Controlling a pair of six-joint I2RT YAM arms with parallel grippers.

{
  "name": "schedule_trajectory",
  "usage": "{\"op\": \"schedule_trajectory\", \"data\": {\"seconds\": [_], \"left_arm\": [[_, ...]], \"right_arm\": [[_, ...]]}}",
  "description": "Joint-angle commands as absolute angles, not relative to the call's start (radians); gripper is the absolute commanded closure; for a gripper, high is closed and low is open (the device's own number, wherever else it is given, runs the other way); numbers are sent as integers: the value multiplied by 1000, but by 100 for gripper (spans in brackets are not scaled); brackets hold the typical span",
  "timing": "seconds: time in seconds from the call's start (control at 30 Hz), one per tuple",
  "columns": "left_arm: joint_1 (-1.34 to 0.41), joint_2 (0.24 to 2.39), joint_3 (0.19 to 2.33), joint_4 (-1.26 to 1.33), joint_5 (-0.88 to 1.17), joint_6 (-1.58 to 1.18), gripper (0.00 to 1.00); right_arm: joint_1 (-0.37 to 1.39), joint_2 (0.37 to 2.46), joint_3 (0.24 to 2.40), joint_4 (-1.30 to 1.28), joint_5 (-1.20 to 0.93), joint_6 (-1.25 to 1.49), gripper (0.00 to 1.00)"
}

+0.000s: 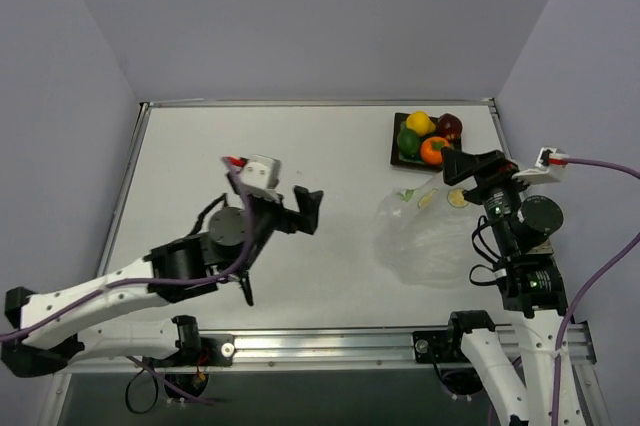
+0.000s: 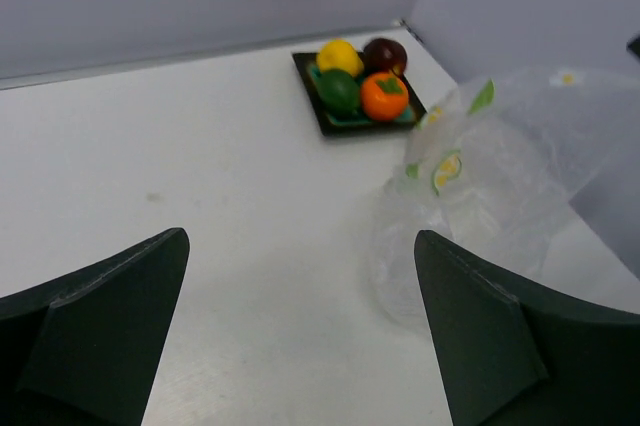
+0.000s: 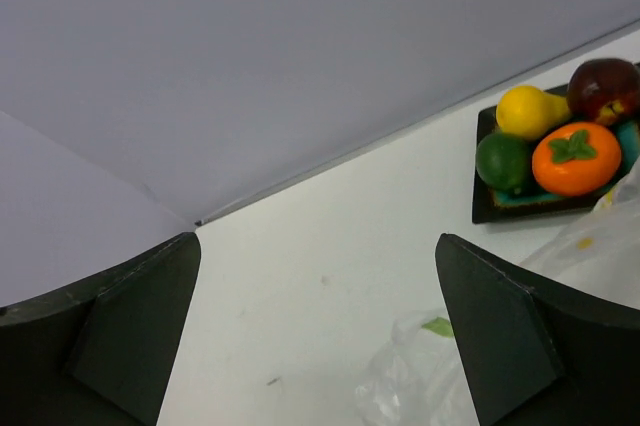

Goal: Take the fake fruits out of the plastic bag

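Wide open and empty, the left pincer (image 2: 300,266) and right pincer (image 3: 318,266) hover over the white worktop (image 1: 250,136). Four fake fruits (image 1: 433,150), yellow, green, orange and dark red, fill a dark tray (image 3: 482,208) at the far right. The clear, crinkled plastic bag (image 1: 425,241) lies slumped just nearer, beside the right arm.

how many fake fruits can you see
4, all on the dark tray: lemon far left, dark red one far right, green one near left, orange one near right. None visible in the plastic bag.
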State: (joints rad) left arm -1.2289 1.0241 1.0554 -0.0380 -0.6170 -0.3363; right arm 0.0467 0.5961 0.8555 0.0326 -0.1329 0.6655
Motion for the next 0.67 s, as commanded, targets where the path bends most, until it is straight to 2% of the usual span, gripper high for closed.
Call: {"op": "schedule_trajectory", "data": {"seconds": [0.0,0.13,0.27,0.63], "left_arm": [[-1224,892,1109,-311,-817,-345,6],[-1224,764,1091,-402,-798,-379,6],[-1224,700,1065,-388,-778,-348,6],[-1223,782,1089,-339,-721,-290,6]], "right_arm": [[51,528,790,55,-236,646,0],[49,425,767,57,-172,606,0],[51,419,791,54,-146,595,0],[51,557,761,60,-187,672,1]]}}
